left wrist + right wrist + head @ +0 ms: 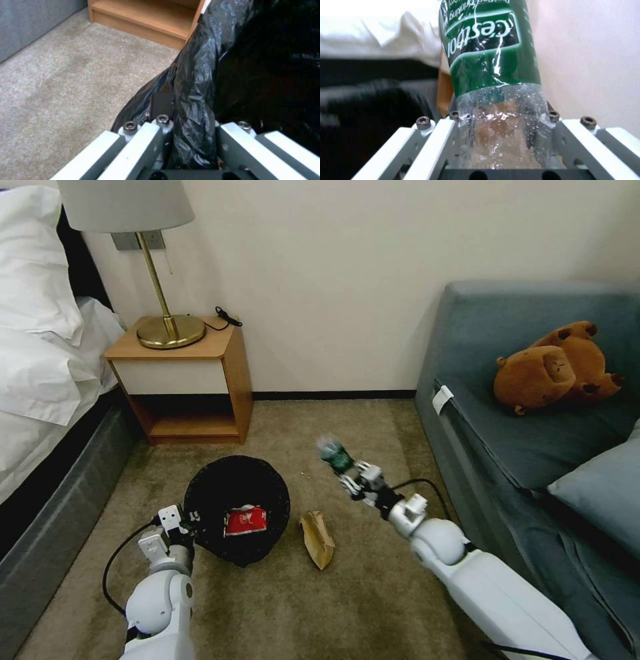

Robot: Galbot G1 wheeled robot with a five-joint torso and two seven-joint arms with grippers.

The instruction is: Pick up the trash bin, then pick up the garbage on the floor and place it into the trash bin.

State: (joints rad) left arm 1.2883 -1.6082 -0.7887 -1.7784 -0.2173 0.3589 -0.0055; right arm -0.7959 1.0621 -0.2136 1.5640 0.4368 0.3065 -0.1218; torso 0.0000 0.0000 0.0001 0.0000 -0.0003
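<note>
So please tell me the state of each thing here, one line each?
Bin: lined with black bag, rim gripped by left gripper.
Red wrapper: lying inside bin.
Bottle: held in right gripper, off the floor.
Snack packet: lying on carpet beside bin.

A wooden nightstand (193, 373) stands against the cream wall, carrying a brass lamp (163, 307) with a pale shade and a small black cable (227, 318). A bed (40, 353) with white pillows lies beside it. Across the beige carpet (300, 607), a brown plush toy (557, 367) lies on a blue-grey sofa (533, 447) near a grey cushion (600, 493).
</note>
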